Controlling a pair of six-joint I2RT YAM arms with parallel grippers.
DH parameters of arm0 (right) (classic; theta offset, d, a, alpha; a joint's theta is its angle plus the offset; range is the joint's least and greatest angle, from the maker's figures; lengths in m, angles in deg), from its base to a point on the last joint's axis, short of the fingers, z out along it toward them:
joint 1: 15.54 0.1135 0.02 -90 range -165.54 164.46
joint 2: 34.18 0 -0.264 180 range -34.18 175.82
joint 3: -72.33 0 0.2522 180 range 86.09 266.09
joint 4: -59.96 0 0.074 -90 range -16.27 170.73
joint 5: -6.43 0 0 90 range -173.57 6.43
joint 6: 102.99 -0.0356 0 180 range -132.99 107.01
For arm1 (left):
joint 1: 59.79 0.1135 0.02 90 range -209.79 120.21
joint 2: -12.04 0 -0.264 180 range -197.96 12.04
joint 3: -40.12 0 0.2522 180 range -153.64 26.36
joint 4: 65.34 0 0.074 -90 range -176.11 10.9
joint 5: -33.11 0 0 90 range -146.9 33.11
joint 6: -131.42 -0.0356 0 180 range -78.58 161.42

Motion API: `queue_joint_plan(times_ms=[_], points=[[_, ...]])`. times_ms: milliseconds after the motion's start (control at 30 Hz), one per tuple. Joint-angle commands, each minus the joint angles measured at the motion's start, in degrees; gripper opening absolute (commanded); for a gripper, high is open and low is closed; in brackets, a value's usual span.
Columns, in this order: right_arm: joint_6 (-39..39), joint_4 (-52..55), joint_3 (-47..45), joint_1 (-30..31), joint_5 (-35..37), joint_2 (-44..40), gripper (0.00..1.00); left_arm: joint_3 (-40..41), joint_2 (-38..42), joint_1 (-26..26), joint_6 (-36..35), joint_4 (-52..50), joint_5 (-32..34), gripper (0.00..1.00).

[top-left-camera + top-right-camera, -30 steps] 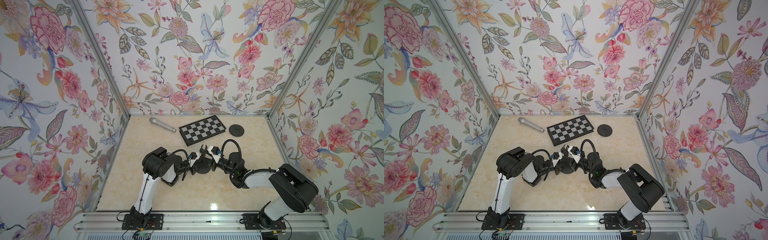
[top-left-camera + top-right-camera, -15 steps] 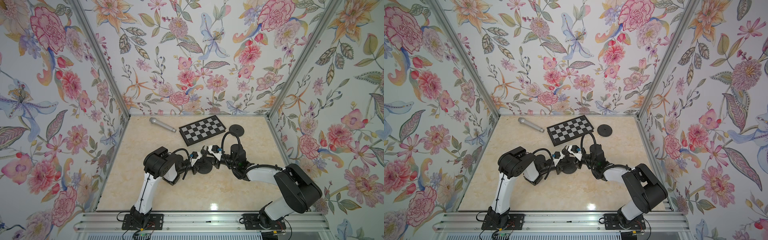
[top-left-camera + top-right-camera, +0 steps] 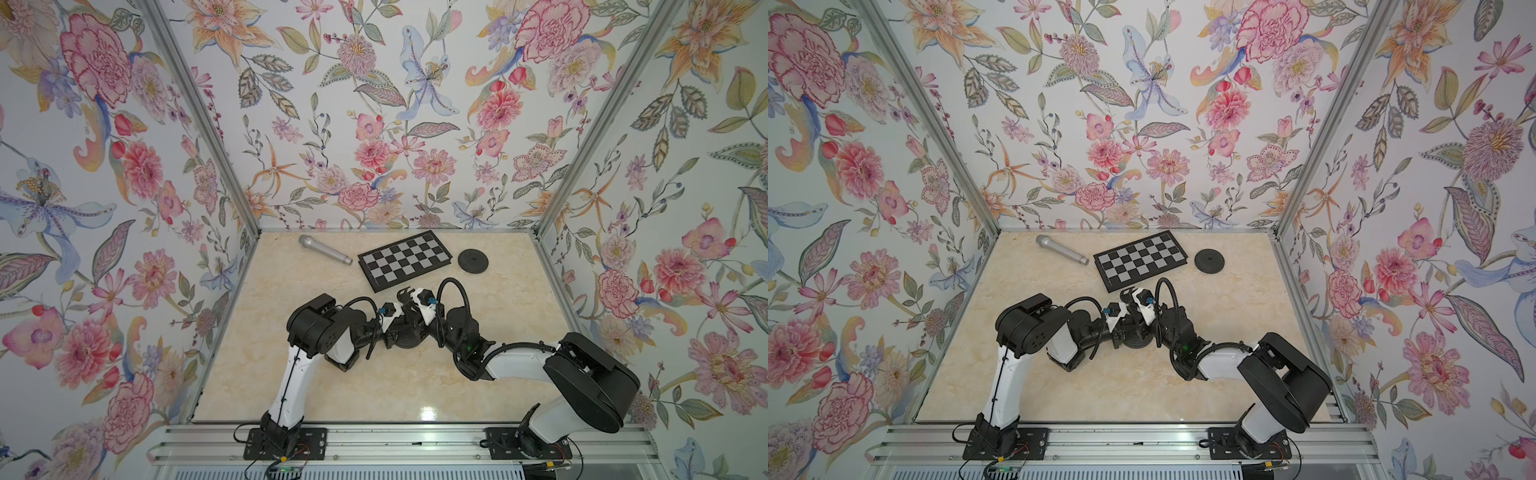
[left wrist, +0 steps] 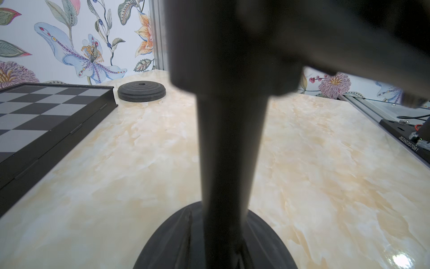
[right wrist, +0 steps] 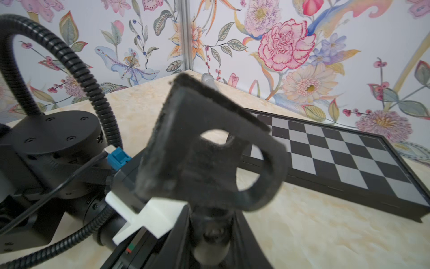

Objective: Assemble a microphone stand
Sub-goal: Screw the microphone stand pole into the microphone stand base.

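- We see a glossy, cream, marble-patterned tabletop (image 3: pixel 374 386), with a bright glare spot near its 6 o'clock edge.
- Floral wallpaper walls (image 3: pixel 374 124) close the table in at 9, 12 and 3 o'clock. Aluminium posts (image 3: pixel 199 116) rise from the two far corners.
- An aluminium rail (image 3: pixel 415 446) runs along the 6 o'clock edge and carries both arm bases (image 3: pixel 284 440).
- The microphone stand (image 3: pixel 409 343) is upright at about the centre of the table. Its round black stand base (image 4: pixel 174 244) sits flat on the marble, the stand pole (image 4: pixel 230 151) rises from it, and a black microphone clip (image 5: pixel 209 151) sits at the top.
- The left gripper (image 3: pixel 405 322) reaches the stand from its 9 o'clock side. In the left wrist view it looks closed narrowly on the stand pole, below the clip.
- The right gripper (image 3: pixel 410 309) comes in from the 3 o'clock side, up by the clip. Its jaws stand a little apart and most likely hold the clip.
- A silver microphone (image 3: pixel 324 249) lies on its side at 11 o'clock, near the far wall, with its head toward the far-left corner.
- A black-and-grey chessboard (image 3: pixel 405 259) lies flat at 12 o'clock, askew to the wall, between the microphone and a disc.
- That loose black disc (image 3: pixel 473 261), ribbed with a hole in its middle, lies at 1 o'clock. It is just beside the chessboard's corner and not touching it.
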Motion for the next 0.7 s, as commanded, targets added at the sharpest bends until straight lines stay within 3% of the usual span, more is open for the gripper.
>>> queue_joint_plan(times_ms=[0,100,133,233,300,433,500,667], points=[[-5.60,-1.06,-3.13,4.77,14.16,1.75,0.00,1.34,-1.88,-0.81,1.31,13.81,2.42,0.30],[-4.32,0.06,-4.07,4.47,12.25,-0.82,0.00,1.68,-1.32,-0.49,0.73,13.80,2.48,0.30],[-3.43,0.69,-4.20,4.08,10.18,-1.70,0.07,1.77,-1.31,-0.54,0.59,13.86,2.37,0.29],[1.26,2.03,-4.20,2.27,0.19,-3.87,0.51,1.83,-1.53,-0.54,-0.02,13.84,1.77,0.28],[3.77,1.77,-4.47,0.89,-4.92,-4.64,0.62,1.82,-1.32,-0.45,-0.31,13.85,1.80,0.27],[5.98,1.23,-3.99,-5.92,-23.98,-4.67,0.62,1.84,-1.33,-0.46,-0.64,13.85,0.94,0.26],[7.52,1.13,-3.55,-8.45,-29.41,-4.26,0.61,1.83,-1.15,-0.39,-0.87,13.86,0.34,0.26],[10.67,5.35,0.09,-13.15,-34.49,-2.71,0.57,1.35,-1.62,-0.03,-0.31,13.85,-0.98,0.26]])
